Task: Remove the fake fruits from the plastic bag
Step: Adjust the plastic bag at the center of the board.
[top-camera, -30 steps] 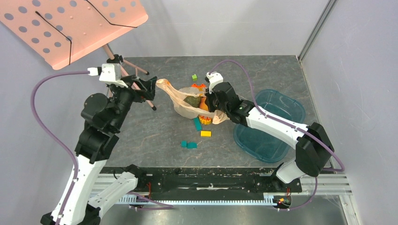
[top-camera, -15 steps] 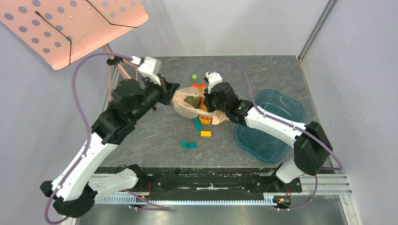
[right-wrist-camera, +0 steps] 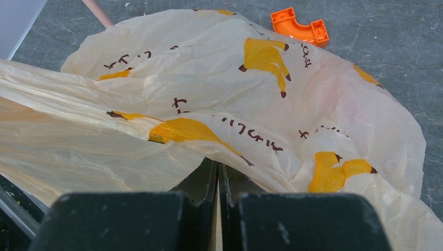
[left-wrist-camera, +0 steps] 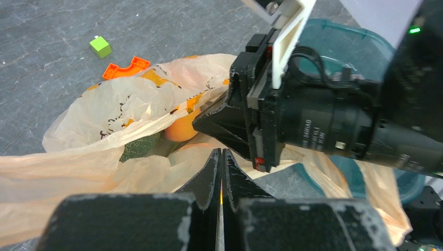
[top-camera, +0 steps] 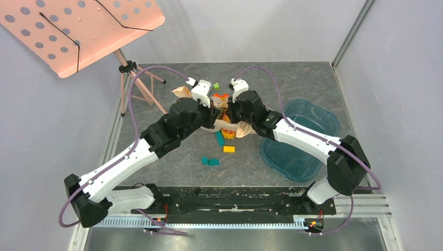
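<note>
The plastic bag (left-wrist-camera: 120, 104) lies crumpled mid-table, pale peach with orange marks (right-wrist-camera: 209, 78). Through its mouth in the left wrist view show the fake fruits: a glossy orange one (left-wrist-camera: 180, 130) and, beside it, a speckled green one (left-wrist-camera: 140, 148). My right gripper (right-wrist-camera: 218, 170) is shut with bag film draped over its tips; from the left wrist view it pinches the bag's rim (left-wrist-camera: 203, 121) right over the orange fruit. My left gripper (left-wrist-camera: 220, 155) is shut, its tips in the air above the bag, nothing seen between them. From above, both grippers (top-camera: 215, 111) (top-camera: 231, 111) meet over the bag.
An orange toy piece (left-wrist-camera: 125, 68) and a green block (left-wrist-camera: 100, 46) lie just beyond the bag. Teal and yellow blocks (top-camera: 229, 149) sit in front of it. A teal tray (top-camera: 300, 136) lies at right. A pink music stand (top-camera: 78, 26) on a tripod (top-camera: 138, 86) stands back left.
My left arm swung right from the tripod to the bag, and its gripper shut. The bag handle still stands out to the left. The right arm stayed put.
</note>
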### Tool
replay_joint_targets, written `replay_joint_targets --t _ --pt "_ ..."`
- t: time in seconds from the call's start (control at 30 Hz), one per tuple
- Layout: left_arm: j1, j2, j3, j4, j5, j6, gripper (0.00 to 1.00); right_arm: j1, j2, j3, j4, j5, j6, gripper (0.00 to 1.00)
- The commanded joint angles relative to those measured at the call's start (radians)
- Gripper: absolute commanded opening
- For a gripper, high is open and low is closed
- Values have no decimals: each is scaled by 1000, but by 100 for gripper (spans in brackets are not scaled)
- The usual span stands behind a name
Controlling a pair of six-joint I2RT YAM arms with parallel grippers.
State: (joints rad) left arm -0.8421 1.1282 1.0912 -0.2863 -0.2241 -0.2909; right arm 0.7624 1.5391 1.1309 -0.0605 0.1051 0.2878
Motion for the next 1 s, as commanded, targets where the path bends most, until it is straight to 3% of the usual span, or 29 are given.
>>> replay_joint_targets --t 0.0,0.37,0.97 --pt "-2 37 -42 165 -42 -24 2 -3 -21 -7 42 -9 13 0" --pt "12 198 -57 206 -57 -2 2 -16 -22 -26 45 -4 14 0" --pt "183 415 -138 410 -59 -49 2 -76 109 -31 116 14 44 0"
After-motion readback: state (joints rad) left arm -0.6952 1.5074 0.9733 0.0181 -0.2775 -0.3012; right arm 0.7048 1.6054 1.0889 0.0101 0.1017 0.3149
